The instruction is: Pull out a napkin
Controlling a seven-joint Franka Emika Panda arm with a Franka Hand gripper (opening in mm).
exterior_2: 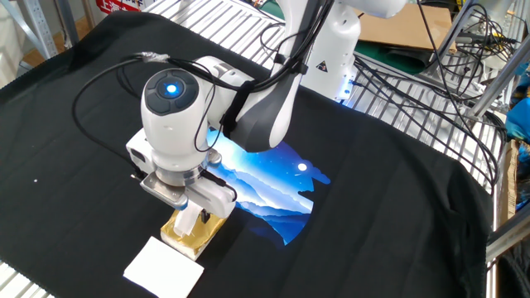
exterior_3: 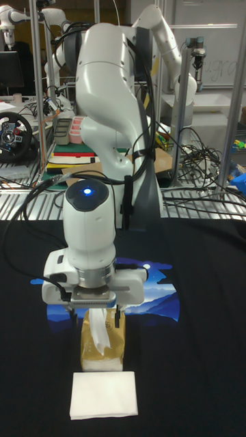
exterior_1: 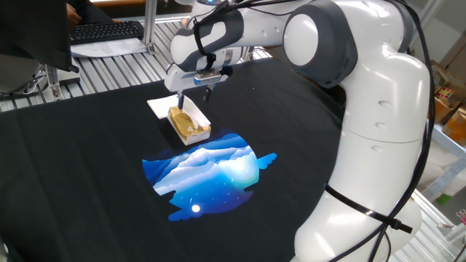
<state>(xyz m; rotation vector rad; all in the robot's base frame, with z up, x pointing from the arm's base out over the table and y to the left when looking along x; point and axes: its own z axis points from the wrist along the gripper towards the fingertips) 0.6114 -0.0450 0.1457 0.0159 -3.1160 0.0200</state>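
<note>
A black cloth (exterior_2: pixel 397 182) with a blue printed scene (exterior_1: pixel 207 171) covers the table, which rests on a slatted metal frame (exterior_1: pixel 109 62). A keyboard (exterior_1: pixel 105 30) sits on a desk behind it. Cables (exterior_2: pixel 431 62) trail over cardboard (exterior_2: pixel 406 29) at the far side. A steering wheel (exterior_3: pixel 15 133) and cluttered shelves fill the back.

Black cloth (exterior_1: pixel 87 160) (blue print (exterior_1: pixel 211 175)); square white sheet (exterior_3: pixel 104 404); keyboard (exterior_1: pixel 105 30).

Robotics lab, metal frame posts (exterior_3: pixel 32 102), tangled cables (exterior_2: pixel 431 58), second robot arm (exterior_3: pixel 174 61), keyboard (exterior_1: pixel 105 30)
</note>
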